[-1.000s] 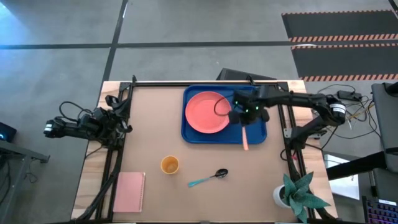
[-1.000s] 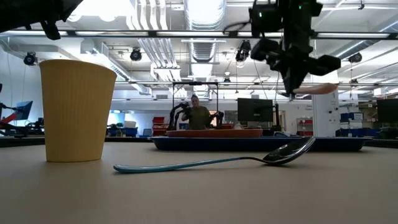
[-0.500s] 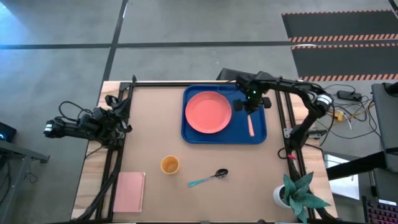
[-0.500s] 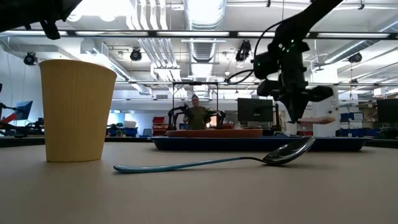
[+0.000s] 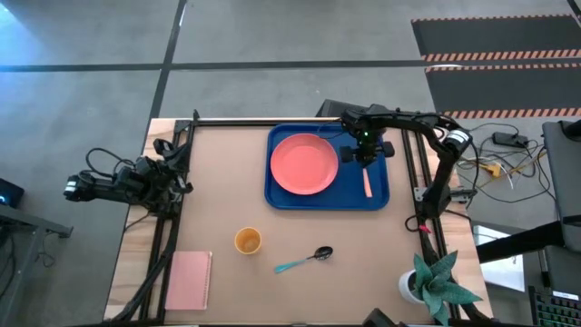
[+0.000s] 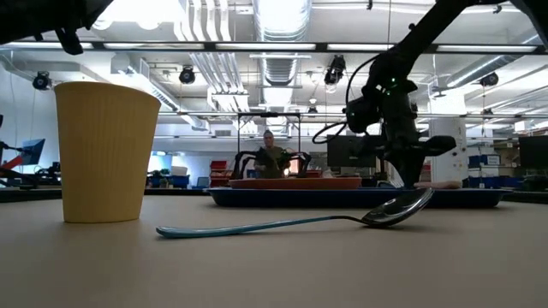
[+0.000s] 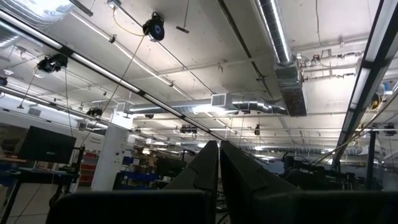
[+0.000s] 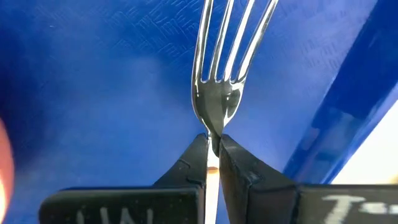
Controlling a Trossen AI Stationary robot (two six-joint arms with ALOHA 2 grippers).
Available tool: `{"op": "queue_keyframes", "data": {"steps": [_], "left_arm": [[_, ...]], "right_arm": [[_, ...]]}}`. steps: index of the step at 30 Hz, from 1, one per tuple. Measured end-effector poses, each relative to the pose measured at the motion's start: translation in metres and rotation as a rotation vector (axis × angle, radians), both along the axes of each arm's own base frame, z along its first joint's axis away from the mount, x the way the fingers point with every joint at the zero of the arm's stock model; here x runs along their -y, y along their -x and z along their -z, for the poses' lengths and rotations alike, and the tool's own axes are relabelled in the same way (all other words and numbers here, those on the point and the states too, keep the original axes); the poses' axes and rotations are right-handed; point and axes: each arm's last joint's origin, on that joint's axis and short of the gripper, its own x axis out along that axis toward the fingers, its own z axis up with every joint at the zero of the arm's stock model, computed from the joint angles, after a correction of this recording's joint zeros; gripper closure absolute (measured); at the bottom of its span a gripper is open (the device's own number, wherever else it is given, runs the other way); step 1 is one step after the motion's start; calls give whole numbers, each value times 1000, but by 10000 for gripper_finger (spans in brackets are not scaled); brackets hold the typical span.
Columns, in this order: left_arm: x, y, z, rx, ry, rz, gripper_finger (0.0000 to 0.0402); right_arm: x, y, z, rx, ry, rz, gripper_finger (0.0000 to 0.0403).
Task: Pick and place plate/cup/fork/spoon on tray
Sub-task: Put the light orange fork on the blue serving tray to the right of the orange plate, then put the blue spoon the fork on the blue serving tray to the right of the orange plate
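Observation:
The blue tray (image 5: pixel 283 196) lies at the table's far middle, with the coral plate (image 5: pixel 304 163) flat on its left half. My right gripper (image 5: pixel 365 158) stands over the tray's right half, shut on the fork (image 5: pixel 367 182). The fork's orange handle points toward the near edge. The yellow cup (image 5: pixel 247 241) stands upright on the table. The blue-handled spoon (image 5: pixel 306 260) lies flat to the cup's right. My left gripper (image 7: pixel 219 168) is shut and empty, parked over the table's left edge (image 5: pixel 172 177). My right gripper pinches the fork's metal neck (image 8: pixel 214 127), just behind the tines, between its two fingertips. The fingers come from above, pointing down, and lie across the fork. The fork lies level, low over the tray floor (image 8: pixel 93 93); whether it touches the floor, I cannot tell.
A pink notebook (image 5: pixel 190 280) lies at the table's near left corner. A potted plant (image 5: pixel 436 283) stands at the near right corner. In the low view the cup (image 6: pixel 104 152) and spoon (image 6: pixel 300 222) are in front of the tray (image 6: pixel 257 196).
My right gripper has gone down toward the tray's floor and a little toward the far right, still shut on the fork. The fork has come down with it from well above the tray to just over the floor, staying level, handle toward the near edge.

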Motion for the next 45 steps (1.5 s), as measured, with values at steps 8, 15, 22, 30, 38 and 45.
{"op": "queue_keyframes", "data": {"steps": [8,15,22,30,38,45], "left_arm": [[0,0,0,-1,0,0,402],[0,0,0,-1,0,0,402],[0,0,0,-1,0,0,402],[0,0,0,0,0,0,402],[0,0,0,0,0,0,402],[0,0,0,1,0,0,402]], "right_arm": [[2,-1,5,-28,15,-4,390],[3,0,7,-40,43,-2,390],[3,0,7,-55,61,-3,390],[3,0,9,-45,71,0,390],[4,-1,10,-41,74,-2,349],[3,0,9,-45,69,-2,289]]}}
